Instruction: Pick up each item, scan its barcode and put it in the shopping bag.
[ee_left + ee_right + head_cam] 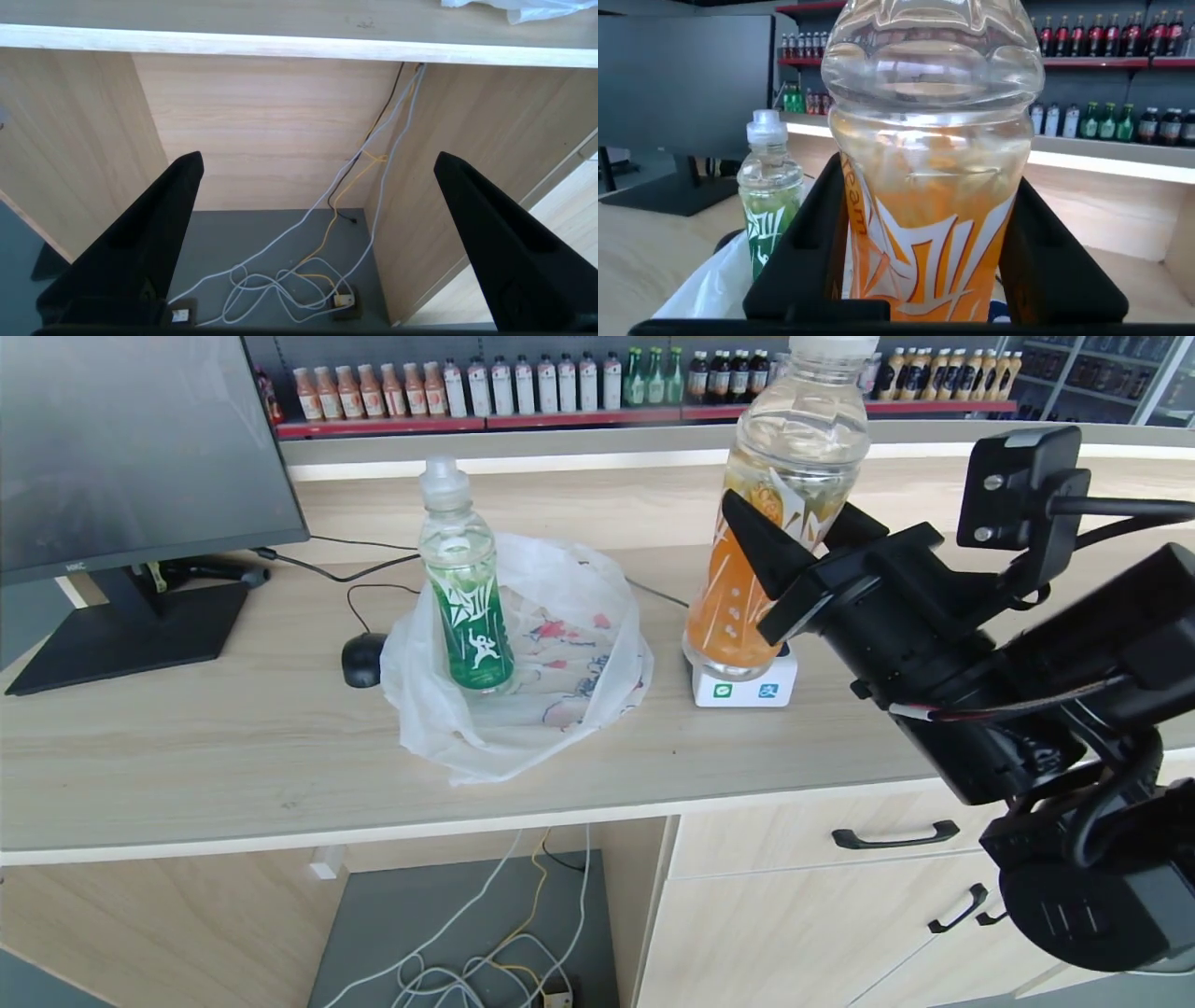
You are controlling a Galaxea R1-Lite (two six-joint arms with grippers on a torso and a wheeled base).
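From the head, the right gripper squeezed the orange bottle, holding it upright over the white scanner box, likely so its barcode could be read. The green bottle stood in the shopping bag. At the left wrist, the left gripper hung below the counter, its fingers spread wide, holding nothing, out of the way. At the right wrist, both sides of the pincer hugged the orange bottle.

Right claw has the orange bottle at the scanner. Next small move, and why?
If the scan registered, probably lift it slightly and carry it left toward the shopping bag. The right claw is shut on the orange bottle, its base at the white scanner; the bag lies open alongside, the green bottle standing in its left part, so aim for the free right part.
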